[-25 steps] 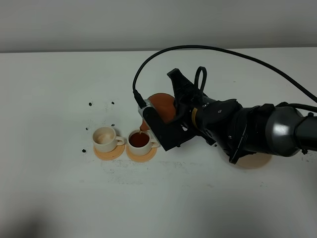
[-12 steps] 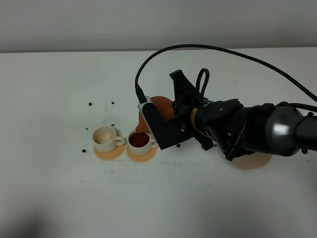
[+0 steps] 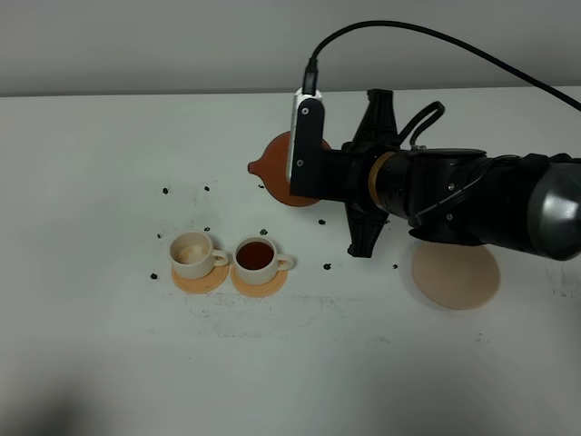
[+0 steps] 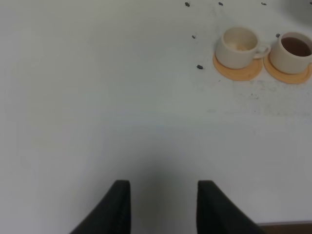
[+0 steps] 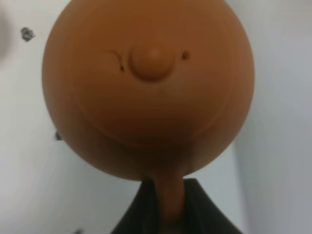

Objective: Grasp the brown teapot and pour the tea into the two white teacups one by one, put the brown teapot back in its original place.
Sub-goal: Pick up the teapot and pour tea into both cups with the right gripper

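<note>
White table (image 3: 109, 363): two orange coasters (image 3: 200, 280), beige disc (image 3: 456, 275), dark specks (image 3: 166, 191).

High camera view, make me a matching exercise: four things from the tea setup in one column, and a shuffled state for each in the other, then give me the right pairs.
Things
1. brown teapot
2. left teacup
3. right teacup
4. beige disc

States
A. filled with dark tea
B. lying on the table with nothing on it
C. gripped at its handle by the right tool
D. no tea in it yet, only a pale stained inside

Pairs: 1-C, 2-D, 3-A, 4-B
</note>
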